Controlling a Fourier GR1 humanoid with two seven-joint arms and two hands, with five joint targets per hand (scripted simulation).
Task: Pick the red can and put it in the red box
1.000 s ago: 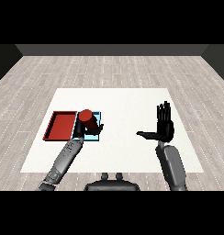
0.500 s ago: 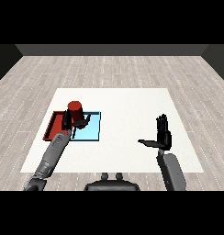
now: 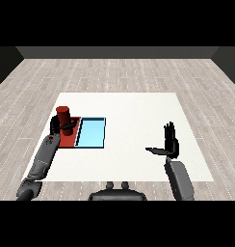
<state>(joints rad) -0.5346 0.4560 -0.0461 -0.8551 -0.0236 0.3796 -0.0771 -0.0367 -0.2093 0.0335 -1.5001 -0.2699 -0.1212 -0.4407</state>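
The red can (image 3: 63, 116) stands upright over the red tray (image 3: 72, 139), whether resting in it or held just above I cannot tell. My left hand (image 3: 60, 126) is curled round the can's lower part, thumb across its front. The light blue tray (image 3: 92, 133) lies right beside the red one, on its right. My right hand (image 3: 170, 143) is raised above the table's right side with straight fingers pointing up and the thumb out to the left, holding nothing.
The white table (image 3: 134, 116) spreads across the middle of the view on a wooden floor. Both trays sit near its left edge. My left forearm (image 3: 42, 157) reaches in from the lower left, crossing the table's left edge.
My left hand carried the red can leftward from the blue tray to over the red tray. My right hand sank lower and drew back toward me.
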